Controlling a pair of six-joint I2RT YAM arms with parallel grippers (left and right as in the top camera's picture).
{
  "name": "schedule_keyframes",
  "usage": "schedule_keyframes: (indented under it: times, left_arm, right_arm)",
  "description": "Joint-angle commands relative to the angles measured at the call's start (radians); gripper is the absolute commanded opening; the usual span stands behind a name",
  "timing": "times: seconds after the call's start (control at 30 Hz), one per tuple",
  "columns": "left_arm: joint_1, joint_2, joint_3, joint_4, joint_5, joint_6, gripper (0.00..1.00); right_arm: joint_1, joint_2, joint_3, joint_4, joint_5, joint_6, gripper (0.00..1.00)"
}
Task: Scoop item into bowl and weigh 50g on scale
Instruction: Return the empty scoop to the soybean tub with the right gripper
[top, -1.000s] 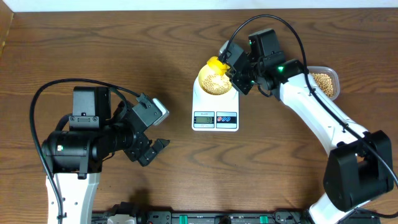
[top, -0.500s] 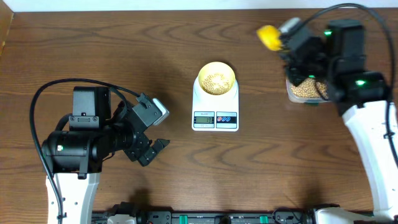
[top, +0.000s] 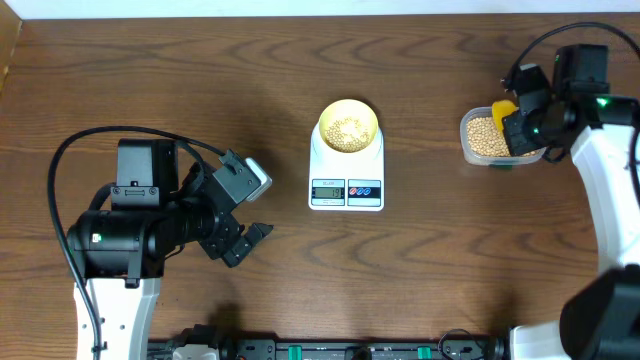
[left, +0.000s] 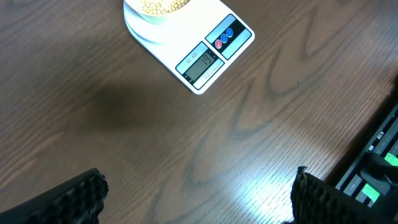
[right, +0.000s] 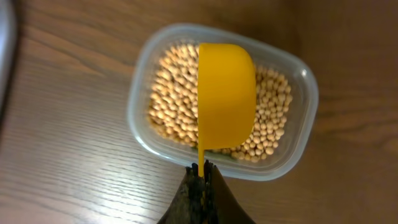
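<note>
The pale-yellow bowl (top: 348, 127) sits on the white scale (top: 346, 168) at the table's middle and holds a layer of tan beans (top: 347, 130). The scale also shows in the left wrist view (left: 205, 53) with its display lit. My right gripper (top: 524, 128) (right: 203, 169) is shut on the handle of a bright yellow scoop (right: 225, 94), held over the clear tub (right: 292, 148) of beans (right: 171, 106) at the right. My left gripper (top: 248, 236) (left: 196, 190) is open and empty, left of the scale.
The tub (top: 470, 140) stands near the table's right edge. A dark rail with cables (top: 330, 350) runs along the front edge. The left arm's black cable (top: 120, 135) loops over the table at the left.
My right gripper has carried the yellow scoop from over the bowl on the scale, rightward, to over the tub of beans. The left arm has not moved.
</note>
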Motion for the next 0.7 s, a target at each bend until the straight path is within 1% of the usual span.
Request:
schedule_keyframes:
  times: [0.0,0.23,0.3,0.4,0.5,0.6,0.67]
  left_arm:
    - [0.003,-0.001,0.002,-0.003,0.013,0.005,0.96]
    - [0.003,-0.001,0.002,-0.003,0.013,0.005,0.96]
    - [0.003,-0.001,0.002,-0.003,0.013,0.005,0.96]
    - [0.003,-0.001,0.002,-0.003,0.013,0.005,0.96]
    - [0.003,-0.001,0.002,-0.003,0.013,0.005,0.96]
    - [0.003,-0.001,0.002,-0.003,0.013,0.005,0.96]
    - [0.003,-0.001,0.002,-0.003,0.013,0.005,0.96]
  right_arm:
    - [0.004,0.061,0.001,-0.003,0.100,0.079,0.02]
    - [0.004,0.126,0.001,-0.004,0.093,0.078,0.01]
    - [0.005,0.137,0.001,-0.008,0.039,0.078,0.01]
    - [0.005,0.140,0.001,-0.013,-0.097,0.078,0.01]
    - [0.005,0.140,0.001,-0.021,-0.170,0.078,0.01]
    - [0.000,0.141,0.001,-0.037,-0.192,0.081,0.01]
    - [-0.008,0.142,0.001,-0.040,-0.192,0.111,0.01]
